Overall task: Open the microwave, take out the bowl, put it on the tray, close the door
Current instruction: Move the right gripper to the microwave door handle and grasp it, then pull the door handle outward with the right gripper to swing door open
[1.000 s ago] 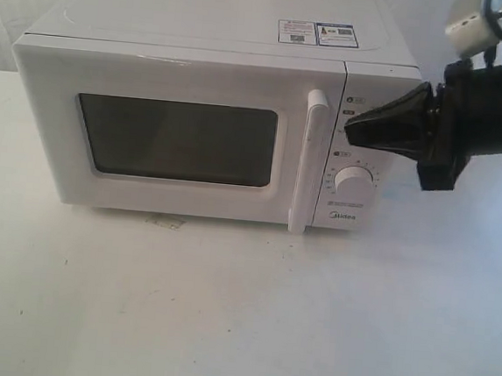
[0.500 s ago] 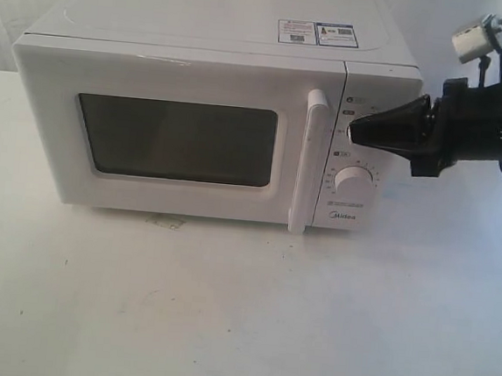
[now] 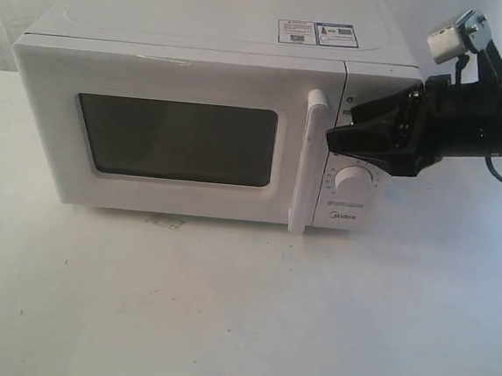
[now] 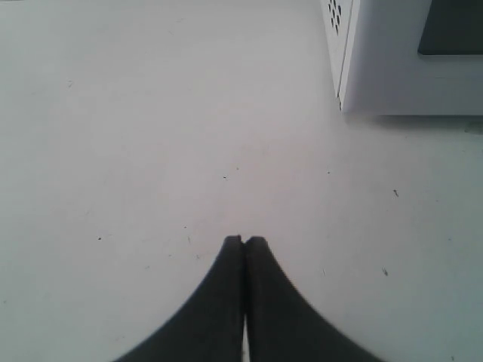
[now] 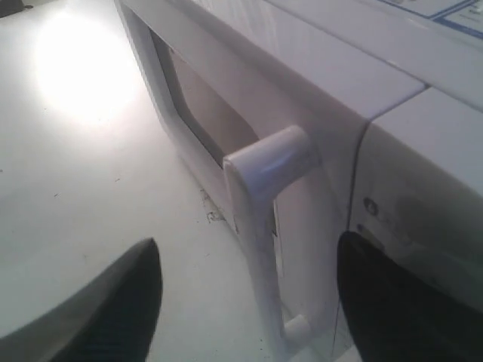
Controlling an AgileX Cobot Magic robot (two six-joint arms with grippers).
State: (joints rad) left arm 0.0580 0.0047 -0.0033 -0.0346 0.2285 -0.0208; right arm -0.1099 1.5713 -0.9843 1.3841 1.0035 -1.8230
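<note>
jaws spread wide on the right gripper [image 3: 336, 140], just right of the door's [image 3: 176, 139] glossy bar handle [image 3: 308, 162]; left gripper's [image 4: 244, 240] tapered jaws pressed together.

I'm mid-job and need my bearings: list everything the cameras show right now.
microwave: one, white, at the back of the table
door: one, white with a dark window, shut
handle: one, white vertical bar, on the door's right edge
dial: one visible, white, low on the control panel; the pincer covers the panel above it
stickers: two, pale with print, on the microwave's top
table: one, white, with a small scuff under the microwave's front edge
left pincer: one, black, shut, over bare table near the microwave's corner
right pincer: one, black, open, at the control panel just right of the handle
</note>
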